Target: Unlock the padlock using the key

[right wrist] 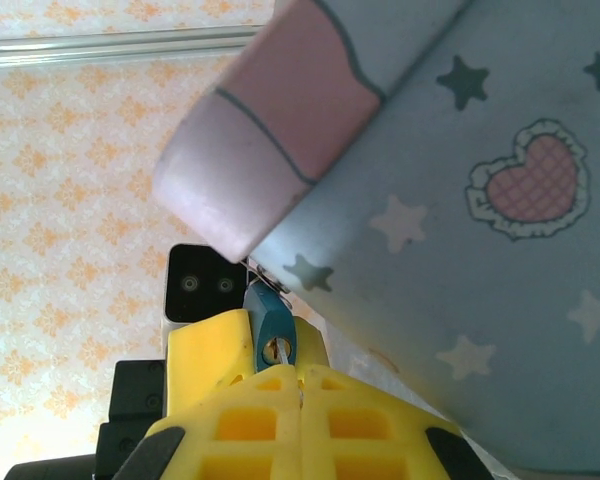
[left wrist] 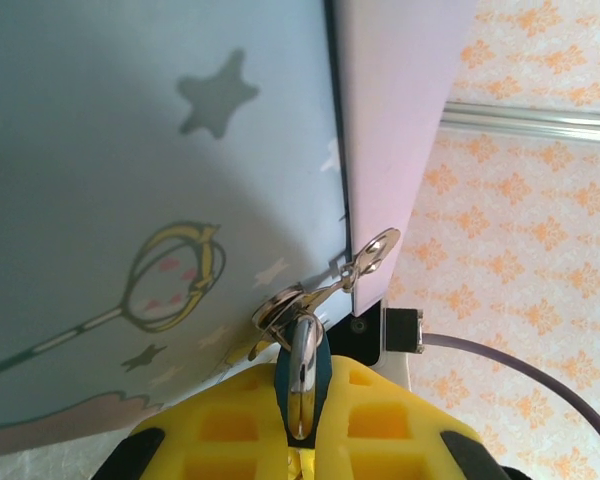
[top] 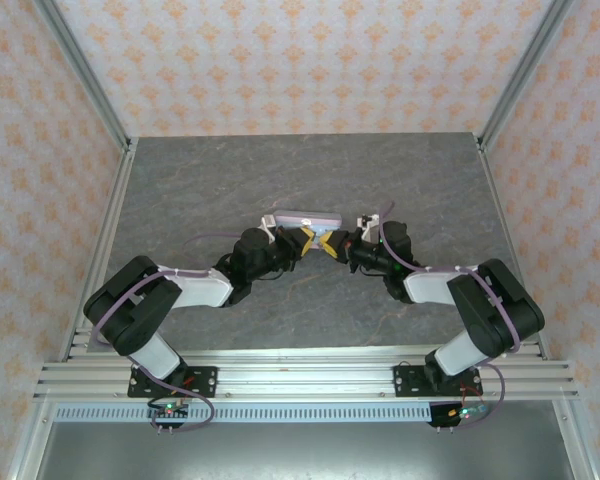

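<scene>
Padlock (left wrist: 302,362) is clamped in the narrowly closed left gripper (left wrist: 301,405), mid-table at the near side of the tin (left wrist: 130,150). Right gripper (right wrist: 299,373) is pressed fully shut, tips touching the padlock's brassy end; whether a key is held cannot be told.

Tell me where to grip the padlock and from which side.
Pinch the padlock across its flat teal body, coming from the left, the shackle side: its shackle hooks into the tin's hasp, so only the body sticks out free.
</scene>
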